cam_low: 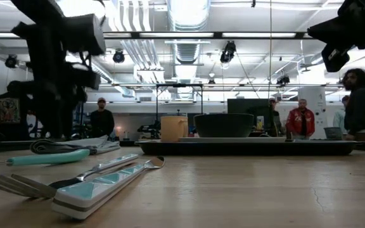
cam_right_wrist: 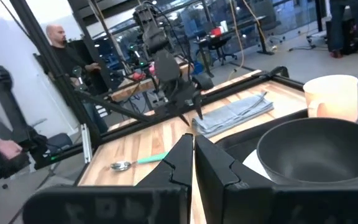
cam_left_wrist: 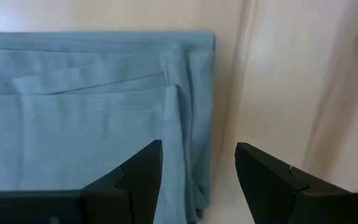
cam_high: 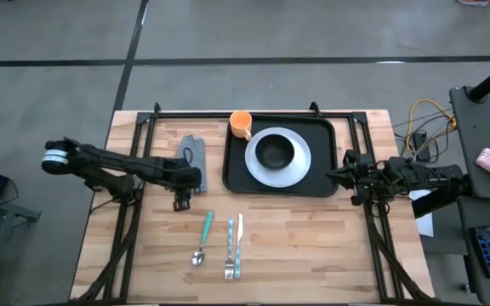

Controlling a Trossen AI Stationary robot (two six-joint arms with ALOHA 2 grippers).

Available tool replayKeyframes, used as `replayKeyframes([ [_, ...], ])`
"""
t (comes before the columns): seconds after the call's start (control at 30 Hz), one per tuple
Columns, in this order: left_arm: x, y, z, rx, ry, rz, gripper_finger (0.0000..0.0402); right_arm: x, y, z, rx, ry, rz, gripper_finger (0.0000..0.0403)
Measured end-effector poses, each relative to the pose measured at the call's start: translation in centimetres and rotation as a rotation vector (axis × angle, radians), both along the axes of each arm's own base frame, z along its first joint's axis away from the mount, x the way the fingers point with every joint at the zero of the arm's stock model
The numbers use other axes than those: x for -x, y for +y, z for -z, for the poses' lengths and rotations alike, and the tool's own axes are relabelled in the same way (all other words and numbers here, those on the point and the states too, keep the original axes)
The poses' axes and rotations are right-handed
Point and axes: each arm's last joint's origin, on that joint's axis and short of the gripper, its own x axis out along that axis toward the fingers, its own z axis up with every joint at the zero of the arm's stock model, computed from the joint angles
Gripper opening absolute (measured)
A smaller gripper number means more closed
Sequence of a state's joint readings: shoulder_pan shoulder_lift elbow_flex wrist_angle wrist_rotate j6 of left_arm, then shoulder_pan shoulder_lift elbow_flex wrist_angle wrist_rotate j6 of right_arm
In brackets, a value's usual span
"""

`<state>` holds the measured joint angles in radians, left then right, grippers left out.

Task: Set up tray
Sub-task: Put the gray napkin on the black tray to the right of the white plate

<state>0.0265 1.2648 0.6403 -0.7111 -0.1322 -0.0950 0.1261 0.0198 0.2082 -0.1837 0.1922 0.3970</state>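
Observation:
The black tray [cam_high: 321,132] lies at the table's far middle. It holds a white plate [cam_high: 300,166] with a black bowl [cam_high: 274,153] on it and an orange cup [cam_high: 242,124] at its far left corner. A folded grey-blue napkin [cam_high: 192,151] lies flat on the table, left of the tray. My left gripper [cam_high: 181,197] is open over the napkin's near end. In the left wrist view [cam_left_wrist: 197,155] one finger stands over the cloth [cam_left_wrist: 92,99] and the other over bare wood. My right gripper [cam_high: 337,176] is shut and empty at the tray's right rim.
A teal-handled spoon [cam_high: 203,238], a fork [cam_high: 230,251] and a knife [cam_high: 239,246] lie side by side on the wood near the front edge. Bare wood lies left and right of them. People stand in the room beyond the table's far edge.

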Motion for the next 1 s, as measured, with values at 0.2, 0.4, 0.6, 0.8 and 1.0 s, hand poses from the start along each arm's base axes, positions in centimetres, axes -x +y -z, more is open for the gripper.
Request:
replayKeyframes([
  [0.2,-1.1,0.1,3.0,-0.015,0.16,0.059,0.0182,0.3,-0.2,-0.7,0.002,0.0,0.045,0.0008],
  [0.4,-1.8,0.1,5.4,-0.018,0.263,0.059,0.0181,0.6,-0.2,-1.5,-0.004,-0.016,0.054,0.0008],
  [0.6,-2.1,0.1,5.2,-0.017,0.202,0.055,0.0114,1.0,-0.3,-2.3,-0.01,-0.037,0.055,0.0008],
  [0.8,-2.3,0.3,4.9,-0.065,0.144,0.015,0.0013,1.2,-0.4,-2.7,-0.008,-0.047,0.074,0.0008],
  [1.0,-2.1,0.3,3.6,-0.061,0.121,0.015,0.0005,1.2,-0.4,-2.7,-0.009,-0.044,0.073,0.0008],
])
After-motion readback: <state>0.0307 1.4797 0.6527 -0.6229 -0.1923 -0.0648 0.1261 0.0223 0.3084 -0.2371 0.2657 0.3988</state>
